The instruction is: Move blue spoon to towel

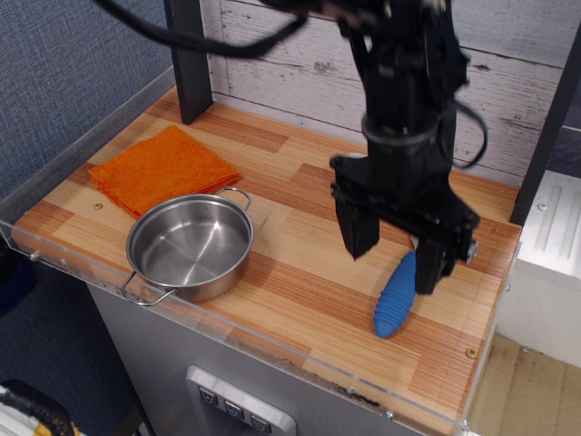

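Observation:
The blue spoon (393,302) lies on the wooden table at the right front; only its ribbed blue handle shows, the silver bowl is hidden behind my arm. My black gripper (395,266) hangs open just above the handle, one finger to its left and one over its upper right side, not closed on it. The orange towel (162,169) lies flat at the back left of the table, far from the gripper.
A steel pot (190,248) with two handles stands at the front left beside the towel. A black post (189,60) rises at the back left. A clear plastic rim (272,350) edges the table front. A white unit (547,263) stands to the right.

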Robot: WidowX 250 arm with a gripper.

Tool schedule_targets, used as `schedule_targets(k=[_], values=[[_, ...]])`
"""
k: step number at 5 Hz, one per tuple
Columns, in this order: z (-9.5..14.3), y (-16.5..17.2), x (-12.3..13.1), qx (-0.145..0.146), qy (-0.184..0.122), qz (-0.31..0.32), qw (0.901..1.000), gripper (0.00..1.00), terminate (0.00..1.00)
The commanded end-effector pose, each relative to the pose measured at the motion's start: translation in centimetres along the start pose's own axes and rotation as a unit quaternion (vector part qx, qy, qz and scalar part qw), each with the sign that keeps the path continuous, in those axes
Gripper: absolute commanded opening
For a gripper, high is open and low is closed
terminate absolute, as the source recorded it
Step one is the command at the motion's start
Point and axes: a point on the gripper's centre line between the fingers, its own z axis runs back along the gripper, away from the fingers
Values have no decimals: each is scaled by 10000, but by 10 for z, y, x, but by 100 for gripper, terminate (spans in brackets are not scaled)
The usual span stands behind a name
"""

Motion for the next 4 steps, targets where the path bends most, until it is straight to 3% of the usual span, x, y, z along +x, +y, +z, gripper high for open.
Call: schedule_targets(k=[1,4], values=[[-21,6,26,9,-326,-109,9994,100,0],[-50,3,25,154,-171,-98,9997,100,0]])
